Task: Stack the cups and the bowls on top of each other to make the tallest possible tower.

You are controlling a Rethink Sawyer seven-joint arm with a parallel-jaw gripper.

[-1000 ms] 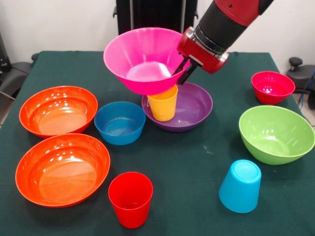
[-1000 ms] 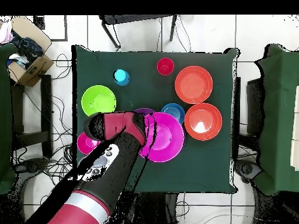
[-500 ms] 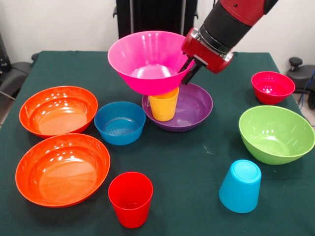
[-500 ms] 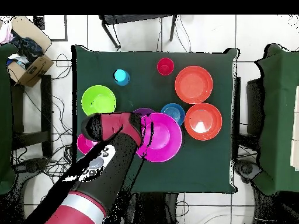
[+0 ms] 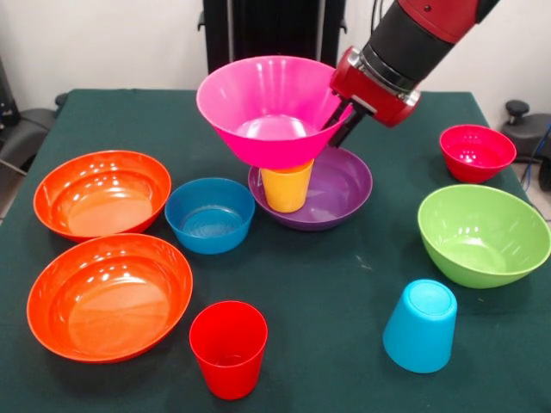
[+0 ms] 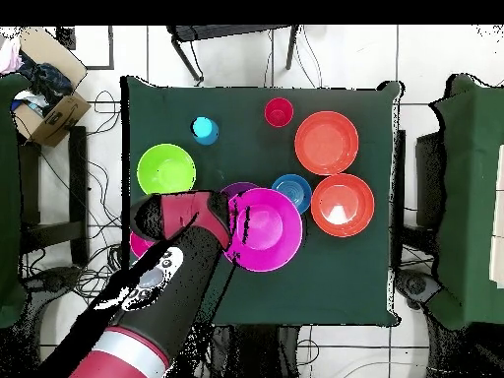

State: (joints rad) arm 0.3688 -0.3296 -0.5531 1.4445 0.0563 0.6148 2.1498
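Observation:
My gripper (image 5: 337, 127) (image 6: 228, 219) is shut on the right rim of the large magenta bowl (image 5: 269, 107) (image 6: 263, 229) and holds it in the air, tilted. Right under it a yellow cup (image 5: 286, 186) stands upright in the wide purple bowl (image 5: 337, 186) (image 6: 237, 189). Two orange bowls (image 5: 101, 191) (image 5: 109, 295) lie at the left, with a small blue bowl (image 5: 209, 214) beside them. An upright red cup (image 5: 228, 347) is at the front. A light blue cup (image 5: 420, 325) stands upside down at the front right. The lime green bowl (image 5: 483, 234) and small crimson bowl (image 5: 476, 152) are at the right.
The dark green table (image 5: 336, 284) (image 6: 364, 285) holds everything. A cardboard box (image 6: 49, 103) sits on the floor off the table's corner, and chairs stand round the table's sides in the overhead view.
The gripper has carried the magenta bowl slightly to the right in the front view at the same height. The bowls and cups on the table have not moved.

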